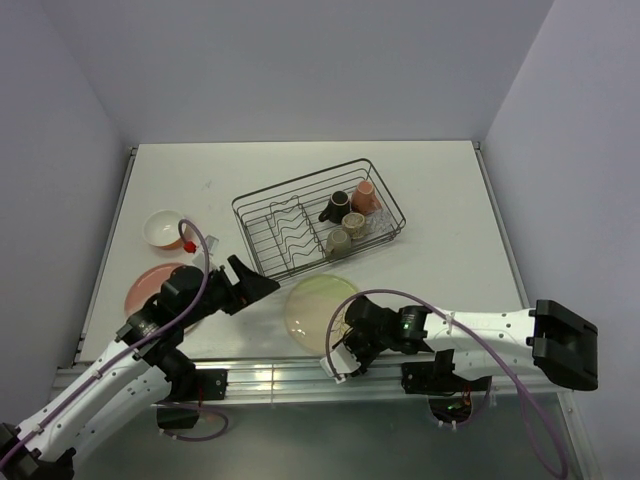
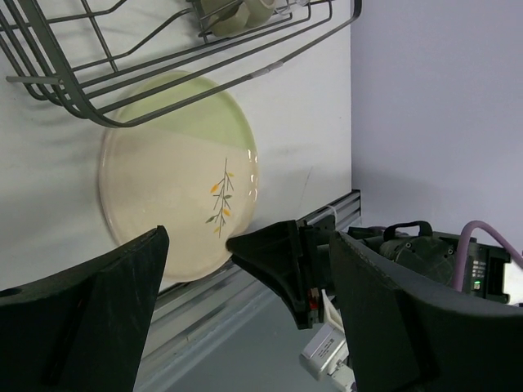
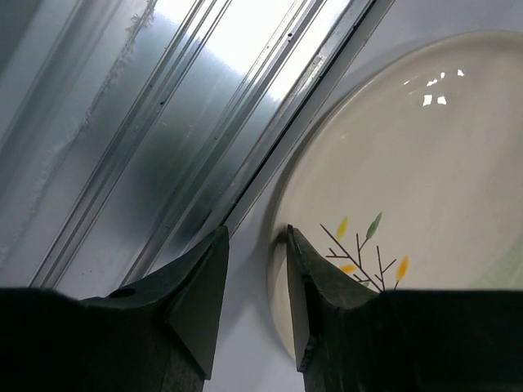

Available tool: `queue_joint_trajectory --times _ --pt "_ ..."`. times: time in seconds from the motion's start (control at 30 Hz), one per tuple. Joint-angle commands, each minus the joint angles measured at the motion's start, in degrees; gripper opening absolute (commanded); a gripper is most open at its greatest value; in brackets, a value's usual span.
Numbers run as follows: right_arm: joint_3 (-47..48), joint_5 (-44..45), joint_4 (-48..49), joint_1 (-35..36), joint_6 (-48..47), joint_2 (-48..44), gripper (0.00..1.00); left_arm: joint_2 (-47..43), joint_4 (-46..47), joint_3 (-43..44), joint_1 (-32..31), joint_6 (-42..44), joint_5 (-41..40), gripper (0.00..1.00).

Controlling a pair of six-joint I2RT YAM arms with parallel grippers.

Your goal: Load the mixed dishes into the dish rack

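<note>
The green-tinted plate (image 1: 312,308) lies flat on the table near the front edge, just in front of the black wire dish rack (image 1: 290,205). My right gripper (image 1: 340,338) is open at the plate's near-right rim. In the right wrist view (image 3: 255,237) its jaws straddle the rim, one finger resting on the plate (image 3: 425,163). My left gripper (image 1: 255,282) is open and empty, left of the plate (image 2: 163,180). The rack's right end holds a pink mug (image 1: 365,196), a brown mug (image 1: 336,207) and olive mugs (image 1: 340,240). The pink-tinted plate (image 1: 143,288) and the orange bowl (image 1: 162,230) lie at the left.
An aluminium rail (image 1: 300,378) runs along the table's front edge, right beside the green plate's rim, and also shows in the right wrist view (image 3: 204,122). The left arm covers part of the pink plate. Grey walls close in the table on three sides.
</note>
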Motion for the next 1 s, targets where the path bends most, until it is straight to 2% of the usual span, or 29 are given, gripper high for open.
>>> queue_joint_trajectory --times 0.0,0.1,0.33,0.4,0.57,0.67,0.8,0.97 --pt "0.97 2.50 1.37 0.41 -0.78 1.50 0.41 -0.58 3.03 -0.81 -0.28 -2.67 0.20 0.86" --pt "1.67 2.76 0.40 0.41 -1.57 2.91 0.35 -1.37 3.47 -1.69 -0.19 -3.99 0.56 0.86" --pt "4.57 4.69 -0.22 0.68 1.32 7.99 0.15 -4.35 3.99 -4.59 -0.28 -7.86 0.91 0.86" --pt "5.27 6.71 0.04 1.03 3.43 10.63 0.12 -4.88 4.96 -5.90 -0.46 -9.08 1.00 0.86" --pt "5.36 8.83 1.54 2.35 6.51 11.70 0.13 -5.15 7.77 -8.37 -0.98 -11.55 1.70 0.86" --pt "5.45 8.22 0.66 2.70 6.95 11.35 0.00 -4.01 8.48 -9.34 -1.25 -12.95 1.44 0.86" --pt "6.68 5.32 -1.00 2.70 9.76 9.07 0.00 -2.78 8.65 -10.30 -1.34 -16.47 0.38 0.86" --pt "11.86 -0.56 -4.61 2.61 17.93 5.02 0.00 -0.67 9.27 -12.85 -1.86 -23.75 -0.67 0.84"
